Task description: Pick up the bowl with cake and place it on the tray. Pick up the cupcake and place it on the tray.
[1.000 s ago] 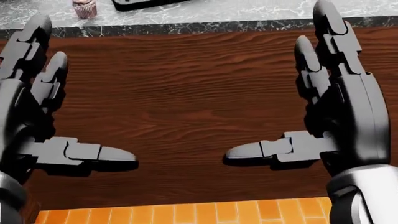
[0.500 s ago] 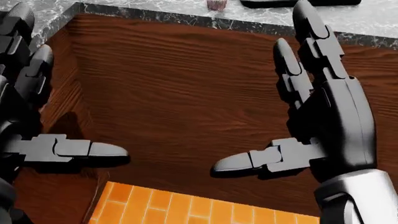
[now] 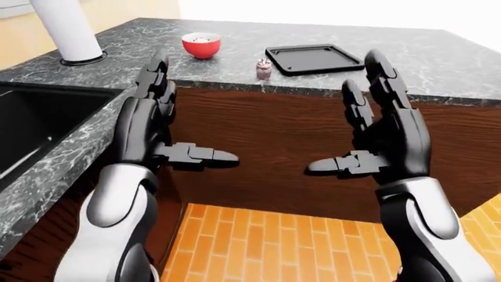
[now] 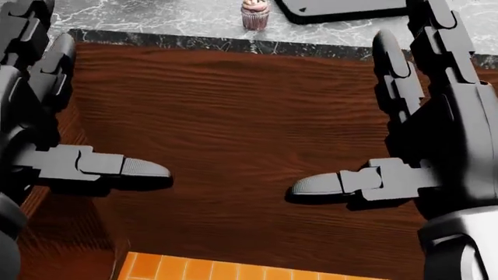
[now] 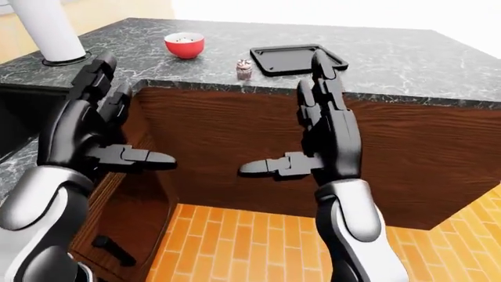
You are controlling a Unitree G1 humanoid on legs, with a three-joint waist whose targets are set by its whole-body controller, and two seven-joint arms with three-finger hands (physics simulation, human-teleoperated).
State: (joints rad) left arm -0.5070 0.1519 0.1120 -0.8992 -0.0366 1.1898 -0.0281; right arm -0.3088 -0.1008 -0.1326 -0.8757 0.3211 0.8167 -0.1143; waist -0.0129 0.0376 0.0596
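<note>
Marble counter (image 3: 439,64): cupcake (image 3: 264,69), red bowl (image 3: 201,45), tray (image 3: 313,59) well beyond left hand (image 3: 157,126), right hand (image 3: 383,138); both spread, empty.

dark marble counter (image 3: 439,64) across the top of the left-eye view, wood panel under it. on it: red bowl (image 3: 201,45) upper left, cupcake (image 3: 264,69) center, black tray (image 3: 315,59) just beside it, white cylinder (image 3: 69,29) far left
</note>
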